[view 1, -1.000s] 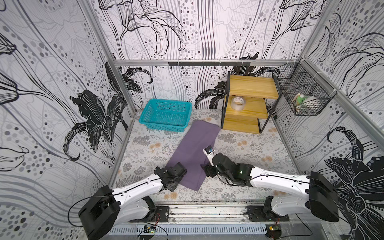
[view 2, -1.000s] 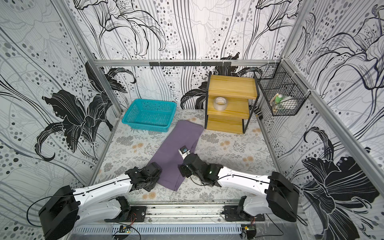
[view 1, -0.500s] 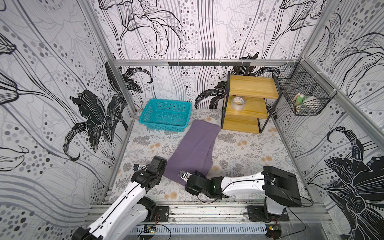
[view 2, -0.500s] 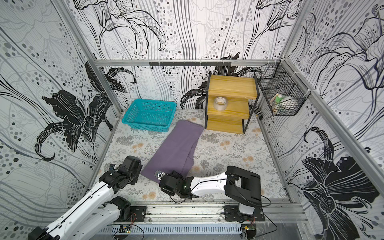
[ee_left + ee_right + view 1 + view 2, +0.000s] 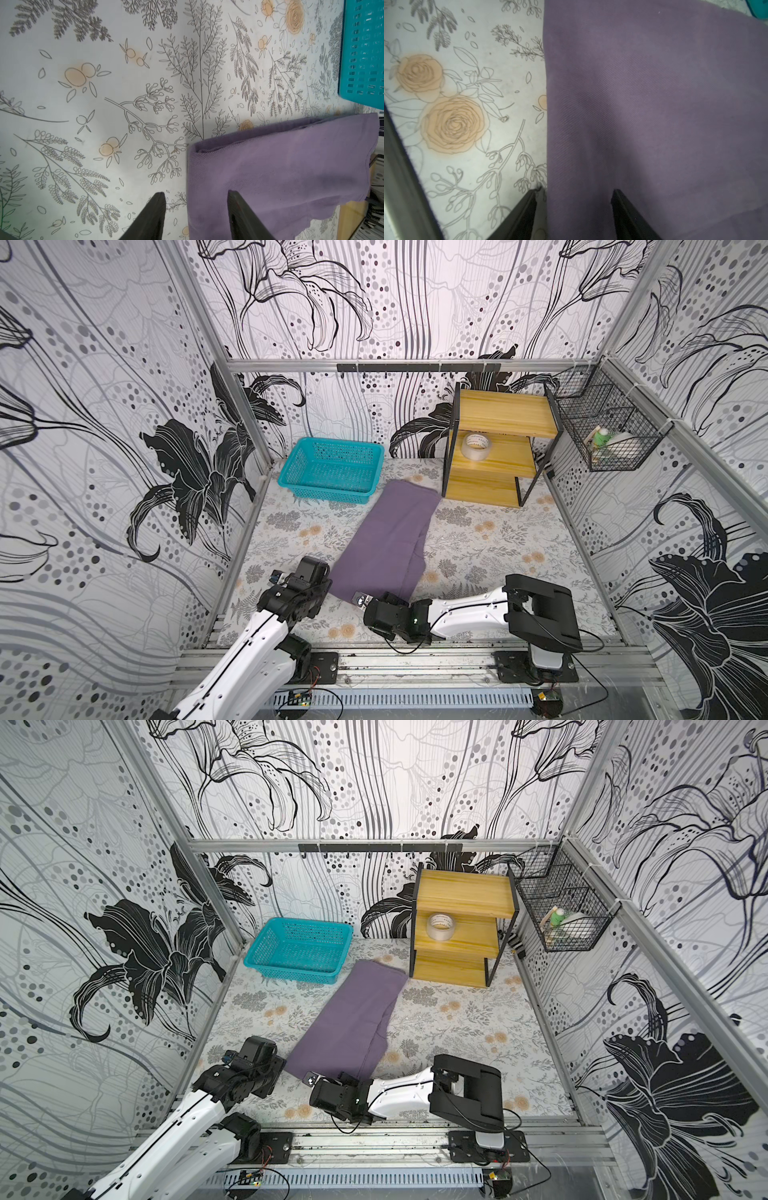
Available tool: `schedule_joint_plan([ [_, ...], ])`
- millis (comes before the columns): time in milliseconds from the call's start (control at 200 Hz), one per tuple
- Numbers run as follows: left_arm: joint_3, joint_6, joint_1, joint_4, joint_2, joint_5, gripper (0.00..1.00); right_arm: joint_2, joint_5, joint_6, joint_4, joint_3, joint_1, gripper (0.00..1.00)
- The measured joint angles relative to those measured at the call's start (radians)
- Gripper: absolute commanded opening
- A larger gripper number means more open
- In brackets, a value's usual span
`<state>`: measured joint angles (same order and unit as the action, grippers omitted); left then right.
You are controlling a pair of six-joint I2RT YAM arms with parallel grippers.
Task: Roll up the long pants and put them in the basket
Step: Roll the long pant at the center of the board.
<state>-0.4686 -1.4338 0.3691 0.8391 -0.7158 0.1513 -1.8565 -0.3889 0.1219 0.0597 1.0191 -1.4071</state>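
The long pants (image 5: 386,539) are laid flat, folded lengthwise, on the floral table (image 5: 490,543); they are stretched diagonally from just beside the teal basket (image 5: 332,466) and the wooden shelf (image 5: 494,466) down to the near end, where both arms are placed; the left tool (image 5: 195,193) is seen released, its jaws spread across a fabric edge by the near corner; the right tool (image 5: 576,189) is likewise released, one finger over bare table, one over fabric; nothing is clamped.
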Motion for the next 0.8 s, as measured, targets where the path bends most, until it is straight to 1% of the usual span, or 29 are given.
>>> schedule_joint_plan([
  [180, 0.03, -0.004, 0.013, -0.016, 0.021, -0.07, 0.58, -0.002, -0.001, 0.044, 0.016, 0.0, 0.0, 0.3],
  [265, 0.046, -0.025, 0.064, -0.026, 0.032, -0.092, 0.62, -0.002, 0.008, 0.051, 0.02, 0.001, 0.002, 0.1],
  [305, 0.054, -0.041, 0.098, -0.036, 0.039, -0.099, 0.65, -0.001, 0.019, 0.06, 0.021, 0.003, 0.006, 0.03],
  [365, 0.065, -0.074, 0.15, -0.055, 0.046, -0.106, 0.67, 0.0, 0.056, 0.065, 0.023, 0.008, 0.023, 0.0],
  [446, 0.079, -0.127, 0.231, -0.082, 0.052, -0.106, 0.72, 0.009, 0.134, 0.089, 0.023, 0.008, 0.058, 0.0],
  [511, 0.09, -0.173, 0.298, -0.108, 0.048, -0.105, 0.72, 0.026, 0.215, 0.111, 0.005, -0.008, 0.095, 0.0],
  [606, 0.109, -0.238, 0.369, -0.163, 0.021, -0.104, 0.72, 0.069, 0.332, 0.15, -0.036, -0.059, 0.154, 0.0],
  [686, 0.118, -0.275, 0.398, -0.216, -0.026, -0.104, 0.72, 0.095, 0.418, 0.179, -0.067, -0.094, 0.196, 0.0],
  [796, 0.118, -0.302, 0.405, -0.283, -0.105, -0.103, 0.71, 0.127, 0.514, 0.212, -0.111, -0.14, 0.237, 0.0],
])
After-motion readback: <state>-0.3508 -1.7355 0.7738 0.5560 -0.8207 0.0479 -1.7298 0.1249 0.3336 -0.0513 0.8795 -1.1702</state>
